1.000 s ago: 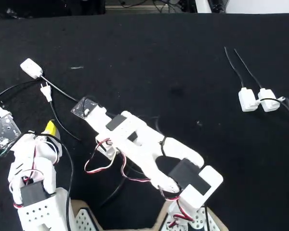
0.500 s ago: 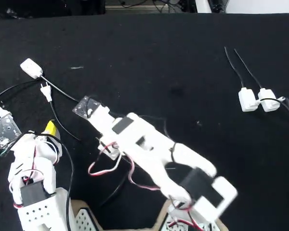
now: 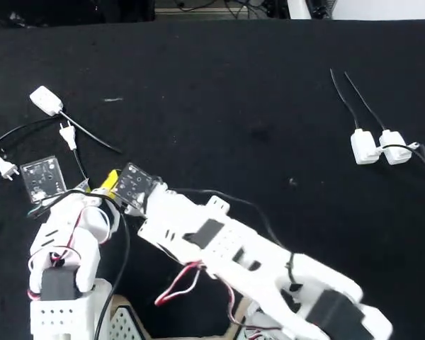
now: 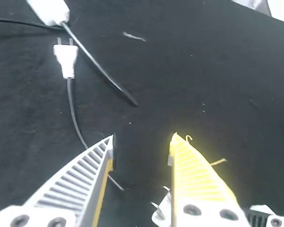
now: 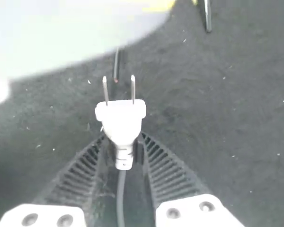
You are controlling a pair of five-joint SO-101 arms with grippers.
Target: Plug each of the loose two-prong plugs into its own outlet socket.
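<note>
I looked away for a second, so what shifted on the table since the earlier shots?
The left arm swung toward the right arm, left claw open. The right arm rose and moved toward the left arm, right claw shut on a plug. The loose plug and sockets stayed put.

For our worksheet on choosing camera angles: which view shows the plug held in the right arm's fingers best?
The right wrist view: the plug sits between the fingers, both prongs clear. In the high view the arm's wrist covers it; the left wrist view looks at another plug.
</note>
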